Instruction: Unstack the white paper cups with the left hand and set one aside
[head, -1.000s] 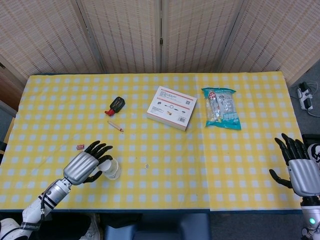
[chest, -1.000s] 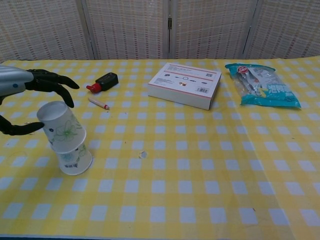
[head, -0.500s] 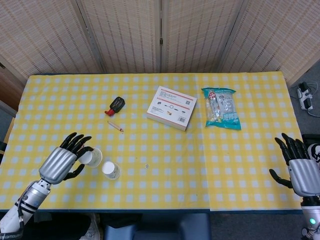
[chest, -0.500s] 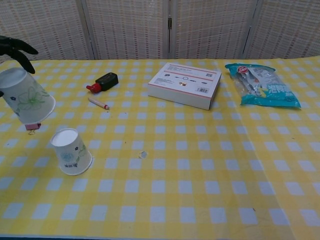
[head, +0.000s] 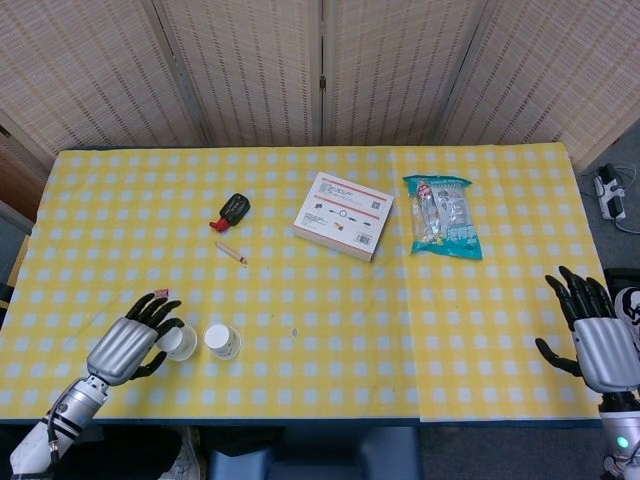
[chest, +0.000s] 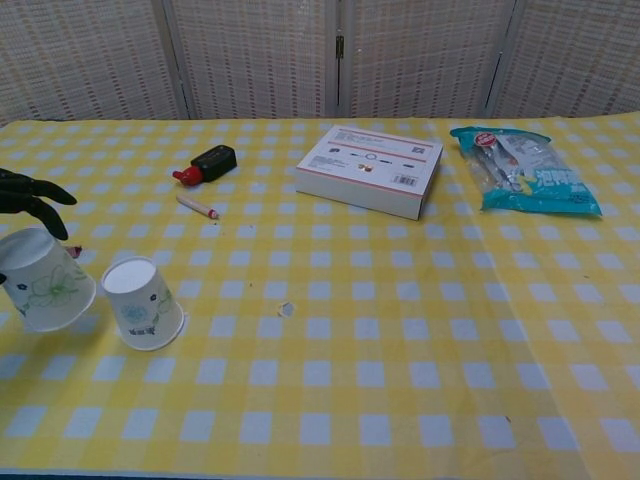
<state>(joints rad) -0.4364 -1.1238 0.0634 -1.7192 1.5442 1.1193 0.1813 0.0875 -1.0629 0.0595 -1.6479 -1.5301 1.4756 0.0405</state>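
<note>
Checkered table (head: 330, 370): left hand (head: 128, 345) at the front-left corner, fingers wrapped around one upside-down paper cup (chest: 46, 280), tilted, just left of the second cup (chest: 143, 302), which stands inverted on the cloth, apart from it. Right hand (head: 598, 340) at the right edge, fingers spread, holding nothing.

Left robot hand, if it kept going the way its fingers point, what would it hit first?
Beyond the cup that the left robot hand holds, its fingers point up-right in the head view, so probably the small red clip first, just at their tips. Depth is unclear.
</note>
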